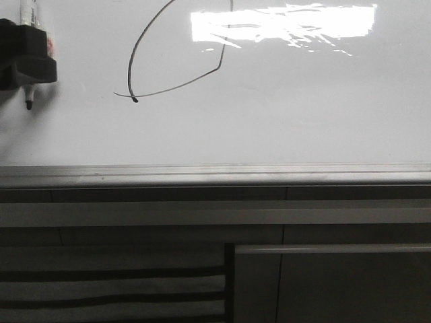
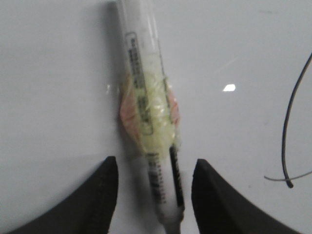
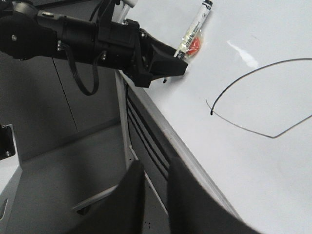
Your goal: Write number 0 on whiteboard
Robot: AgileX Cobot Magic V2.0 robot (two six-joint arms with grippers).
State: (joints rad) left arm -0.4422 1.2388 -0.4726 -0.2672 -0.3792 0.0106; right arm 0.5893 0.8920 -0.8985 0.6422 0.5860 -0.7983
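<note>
Front view: the whiteboard [image 1: 283,128] filled the upper part of the frame, silver rail [image 1: 215,175] along its lower edge, a bright glare patch [image 1: 283,23] near the top. The number 0 [image 1: 138,50] was a thin black loop on the board left of centre, upper part cut off by the frame edge, pointed corner at its right, small end dot at lower left.

Left claw [image 1: 27,64] sat at the far left against the board, well apart from the loop, open around an upright marker [image 2: 148,122], tip down. Left wrist view: the fingers [image 2: 105,195] flanked the marker's lower barrel; a tape wrap sat mid-barrel.

Right claw [image 3: 163,195]: fingers nearly together, narrow gap, nothing held, clear of the board
</note>
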